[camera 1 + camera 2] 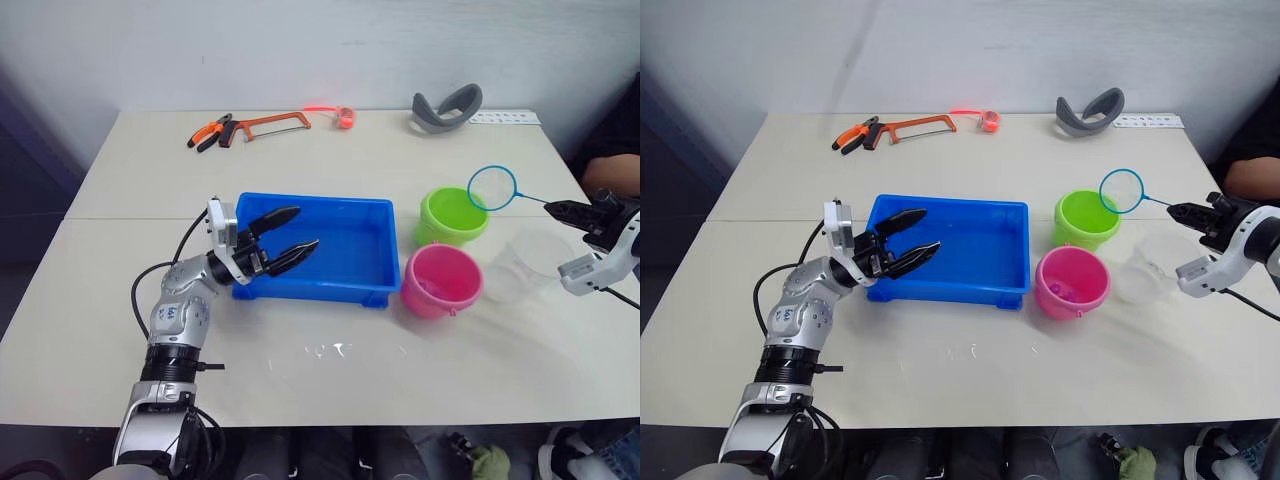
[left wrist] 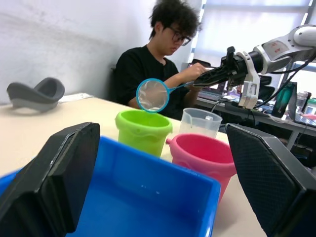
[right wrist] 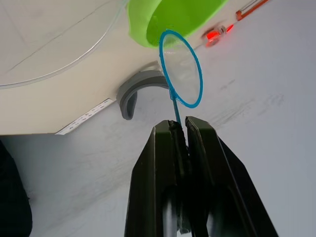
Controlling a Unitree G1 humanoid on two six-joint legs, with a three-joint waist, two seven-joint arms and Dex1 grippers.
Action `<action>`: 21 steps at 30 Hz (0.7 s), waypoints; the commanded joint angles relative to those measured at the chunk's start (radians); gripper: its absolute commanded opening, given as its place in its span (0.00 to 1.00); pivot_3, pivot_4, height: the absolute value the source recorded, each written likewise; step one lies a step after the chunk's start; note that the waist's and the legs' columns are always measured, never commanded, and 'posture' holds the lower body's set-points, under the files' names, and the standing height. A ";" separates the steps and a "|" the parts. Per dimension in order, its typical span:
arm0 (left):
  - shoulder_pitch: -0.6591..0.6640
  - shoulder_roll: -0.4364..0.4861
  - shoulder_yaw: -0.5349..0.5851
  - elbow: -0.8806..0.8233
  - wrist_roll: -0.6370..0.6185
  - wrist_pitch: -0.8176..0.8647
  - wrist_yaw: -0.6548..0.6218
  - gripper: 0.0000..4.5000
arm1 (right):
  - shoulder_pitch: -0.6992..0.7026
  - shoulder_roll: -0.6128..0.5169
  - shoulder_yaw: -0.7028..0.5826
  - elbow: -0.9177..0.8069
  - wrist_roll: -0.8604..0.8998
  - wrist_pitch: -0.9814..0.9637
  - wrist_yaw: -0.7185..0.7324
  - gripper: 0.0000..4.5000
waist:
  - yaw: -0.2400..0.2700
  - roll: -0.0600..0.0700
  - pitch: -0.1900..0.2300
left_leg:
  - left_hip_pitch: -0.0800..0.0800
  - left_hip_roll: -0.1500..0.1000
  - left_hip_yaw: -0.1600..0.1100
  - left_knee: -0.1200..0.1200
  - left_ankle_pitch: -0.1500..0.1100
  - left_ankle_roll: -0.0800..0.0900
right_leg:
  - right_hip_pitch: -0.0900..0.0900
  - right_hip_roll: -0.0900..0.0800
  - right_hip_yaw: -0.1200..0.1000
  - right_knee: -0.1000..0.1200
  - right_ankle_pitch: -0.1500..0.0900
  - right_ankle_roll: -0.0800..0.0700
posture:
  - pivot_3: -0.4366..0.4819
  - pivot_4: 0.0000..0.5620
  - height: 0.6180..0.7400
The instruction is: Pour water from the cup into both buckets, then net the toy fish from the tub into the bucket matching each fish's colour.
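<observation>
A: Where is the net [image 1: 492,187]?

B: The right end effector [image 1: 556,208] is clamped on its thin handle, and the blue hoop hangs in the air over the lime green bucket [image 1: 452,216], at about 1 o'clock from that bucket's middle. The right wrist view shows the two fingers pressed together on the handle.

A: And the left end effector [image 1: 287,234]?

B: Spread wide, holding nothing, above the 9 o'clock end of the blue tub [image 1: 350,255], fingertips pointing toward 3 o'clock.

A: How do the containers sit?

B: The tub lies mid-counter [image 1: 330,375]. The pink bucket [image 1: 441,280] stands just beside the tub's 3 o'clock end, with the green bucket just beyond it at 12 o'clock. The clear measuring cup [image 1: 528,265] stands at 3 o'clock from the pink bucket. Small dark shapes lie inside the pink bucket; I cannot tell what they are.

A: Anything else?

B: Along the far edge lie orange-handled pliers [image 1: 209,132], a hacksaw [image 1: 272,124] and a grey curved headband [image 1: 447,107]. A person in black [image 2: 157,66] sits past the counter.
</observation>
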 commanded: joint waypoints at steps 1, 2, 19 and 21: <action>0.001 0.021 0.008 -0.065 -0.030 0.013 -0.018 0.98 | 0.020 -0.002 -0.109 -0.023 0.174 0.012 0.033 0.00 | 0.002 0.000 0.000 | 0.000 0.000 0.000 0.000 0.000 0.000 | 0.000 0.000 0.000 0.000 0.000 0.000 | 0.48 0.27 1.00; 0.004 0.027 0.010 -0.075 -0.032 0.017 -0.021 0.98 | 0.037 -0.001 -0.133 -0.038 0.224 0.006 0.044 0.00 | 0.002 0.000 0.000 | 0.000 0.000 0.000 0.000 0.000 0.000 | 0.000 0.000 0.000 0.000 0.000 0.000 | 0.48 0.27 1.00; 0.054 0.417 0.092 -0.192 -0.100 0.248 -0.162 0.98 | 0.482 0.248 -0.407 -0.729 1.494 0.398 0.757 0.00 | 0.003 0.000 0.000 | 0.000 0.001 -0.004 0.001 0.000 0.001 | 0.002 -0.001 -0.002 0.000 0.000 0.000 | 0.48 0.27 1.00; 0.105 0.462 0.114 -0.201 -0.086 0.233 -0.177 0.98 | 0.478 0.278 -0.370 -0.806 1.514 0.432 0.796 0.00 | 0.005 0.000 0.000 | 0.001 0.001 -0.004 0.001 0.000 0.001 | 0.002 -0.001 -0.002 0.000 0.000 0.000 | 0.48 0.27 1.00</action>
